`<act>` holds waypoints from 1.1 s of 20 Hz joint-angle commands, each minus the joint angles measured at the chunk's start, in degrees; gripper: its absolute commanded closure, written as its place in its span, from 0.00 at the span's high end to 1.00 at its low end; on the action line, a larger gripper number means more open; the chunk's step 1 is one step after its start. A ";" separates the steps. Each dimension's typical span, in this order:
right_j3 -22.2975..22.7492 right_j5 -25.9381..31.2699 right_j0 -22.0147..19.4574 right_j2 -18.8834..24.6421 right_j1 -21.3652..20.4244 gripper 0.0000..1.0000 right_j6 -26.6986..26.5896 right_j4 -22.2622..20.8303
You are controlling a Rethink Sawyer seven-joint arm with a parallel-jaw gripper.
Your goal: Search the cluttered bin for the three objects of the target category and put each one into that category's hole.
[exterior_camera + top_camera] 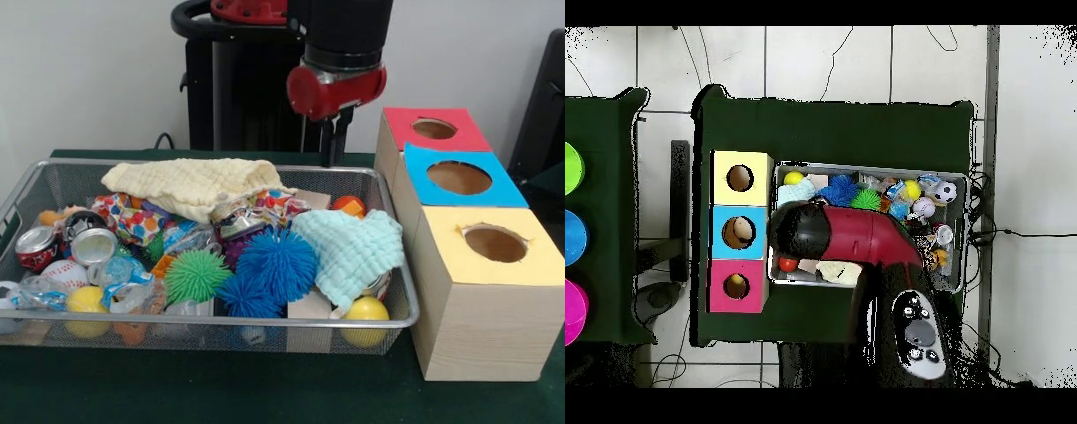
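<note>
Front view, everything placed against the large silver wire-mesh basket (205,256). At its left end a crushed red-and-silver drink can (37,246), a white baseball (64,274) and a smooth yellow ball (86,300) are seen, with an orange-tan plush toy (53,215) partly showing at the far-left wall. Across its far side a pale yellow waffle-weave cloth (196,184) is draped. In its middle, a spiky green ball (196,274) sits beside two spiky blue balls (275,261). Toward its right end a mint-green cloth (353,249) is spread, with another yellow ball (365,311) in the near-right corner and an orange item (350,206) by the far-right wall, too hidden to identify. The other two plush toys cannot be picked out. Above the basket's far-right rim the red-and-black arm's dark gripper (335,141) is hung, clear of the contents; its jaws are together. Right of the basket three pale wooden boxes are lined up; the round hole (434,129) in the red card top is on the farthest one.
</note>
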 commanded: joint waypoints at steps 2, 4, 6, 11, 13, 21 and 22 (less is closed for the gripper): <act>-14.44 9.70 -6.91 11.98 9.93 0.00 -13.39 -7.31; -14.44 10.49 -8.87 12.73 9.83 0.00 -14.77 -9.12; -12.20 11.22 -11.52 14.37 8.05 0.00 -16.05 -9.75; -7.12 11.06 -15.89 17.39 4.03 0.00 -16.28 -12.03; -6.19 12.15 -18.56 18.34 2.45 0.00 -18.20 -13.58; -2.08 17.05 -25.59 23.98 -2.73 0.00 -20.66 -15.71; -2.08 17.71 -25.74 24.27 -3.14 0.00 -20.30 -15.93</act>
